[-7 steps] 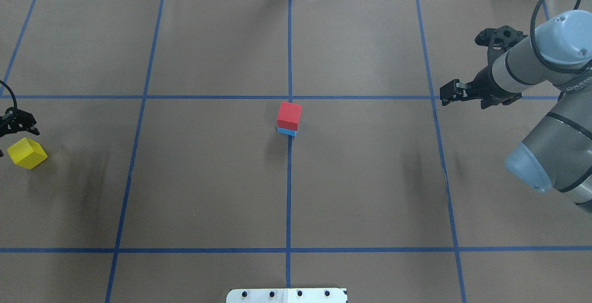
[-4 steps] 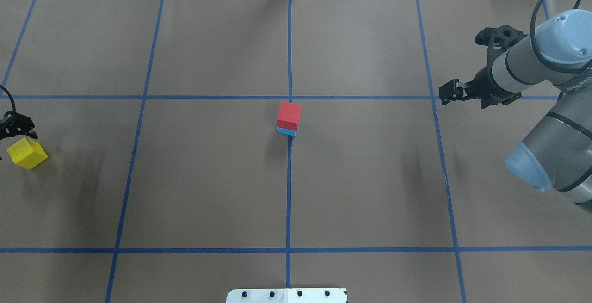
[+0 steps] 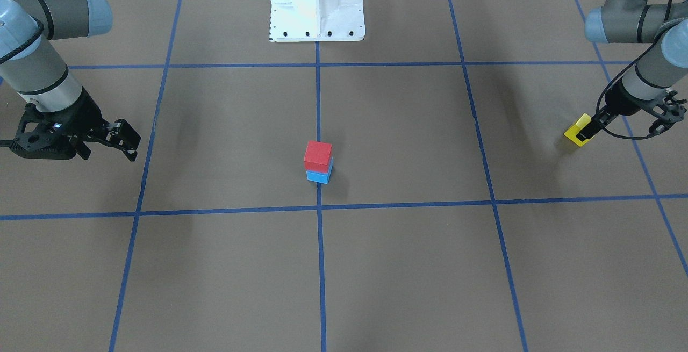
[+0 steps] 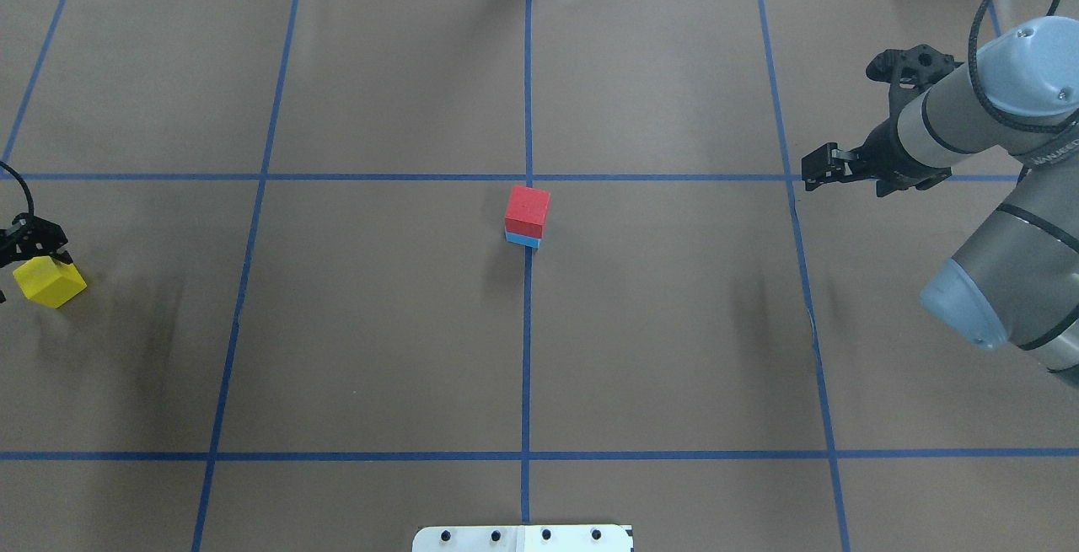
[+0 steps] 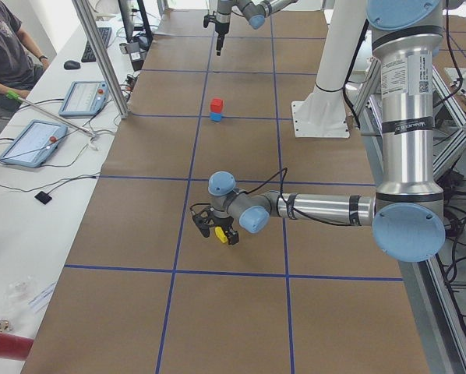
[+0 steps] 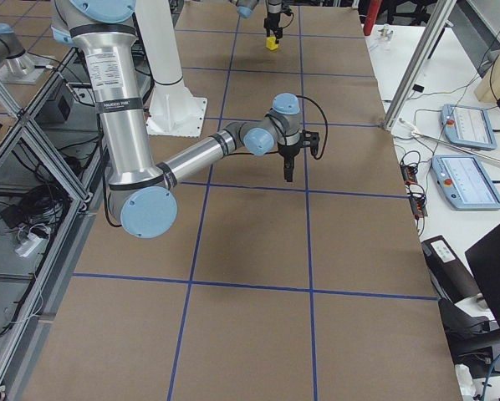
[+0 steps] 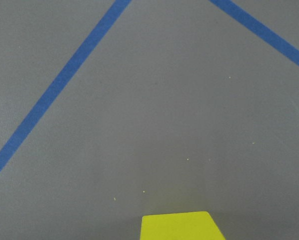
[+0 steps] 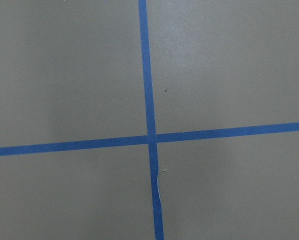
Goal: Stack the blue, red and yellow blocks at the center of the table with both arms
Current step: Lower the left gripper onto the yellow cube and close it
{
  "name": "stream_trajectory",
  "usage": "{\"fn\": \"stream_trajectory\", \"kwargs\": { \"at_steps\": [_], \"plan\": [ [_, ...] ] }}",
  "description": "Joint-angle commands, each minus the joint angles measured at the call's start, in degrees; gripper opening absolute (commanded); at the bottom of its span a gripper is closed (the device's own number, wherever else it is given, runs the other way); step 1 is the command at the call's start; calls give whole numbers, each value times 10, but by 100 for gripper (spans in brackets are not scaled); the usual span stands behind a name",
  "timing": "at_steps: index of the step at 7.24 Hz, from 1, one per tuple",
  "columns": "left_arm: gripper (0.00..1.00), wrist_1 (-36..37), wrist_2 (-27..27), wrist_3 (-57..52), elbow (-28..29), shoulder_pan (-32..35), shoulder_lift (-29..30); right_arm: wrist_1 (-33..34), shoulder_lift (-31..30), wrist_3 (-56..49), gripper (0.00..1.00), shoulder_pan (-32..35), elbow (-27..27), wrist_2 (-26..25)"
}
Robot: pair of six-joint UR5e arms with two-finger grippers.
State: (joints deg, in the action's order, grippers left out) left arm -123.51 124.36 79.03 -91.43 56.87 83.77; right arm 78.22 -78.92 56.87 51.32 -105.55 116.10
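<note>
Seen from the robot's left end of the surface (image 4: 379, 324), the left pincer (image 5: 219, 231) is nearest. It is down at the yellow block (image 4: 50, 281), which sits on the surface far out on the robot's left, well apart from the centre. One finger stands on each side of the block. They do not press on it but stand clear, wide open.

Further along, at the centre where the tape lines meet, the red block (image 4: 528, 209) sits on the blue block (image 4: 523, 239), roughly square on it. Two of the three are stacked.

Farthest off, the right pincer (image 4: 811, 173) hangs above bare surface with its fingers apart, holding nothing, well clear of the stack.

The step in hand looks like the pickup of the last block. The next move calls for a firm grip on yellow, a lift high enough to clear red, a carry to the centre, and a square, gentle placing so the stack is not knocked over.
</note>
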Motion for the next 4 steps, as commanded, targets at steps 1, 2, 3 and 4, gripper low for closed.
{"fn": "stream_trajectory", "kwargs": {
  "at_steps": [1,2,3,4],
  "plan": [
    [74,-1,0,-2,-1,-12,0,0,-1,0,100,1,-5,0],
    [12,0,5,-3,-2,-12,0,0,-2,1,100,1,-8,-1],
    [0,2,34,-2,-5,-12,4,0,-4,1,100,1,-11,-5],
    [0,16,57,-2,-49,-11,9,1,-4,1,100,1,-10,-8]
  ]
}}
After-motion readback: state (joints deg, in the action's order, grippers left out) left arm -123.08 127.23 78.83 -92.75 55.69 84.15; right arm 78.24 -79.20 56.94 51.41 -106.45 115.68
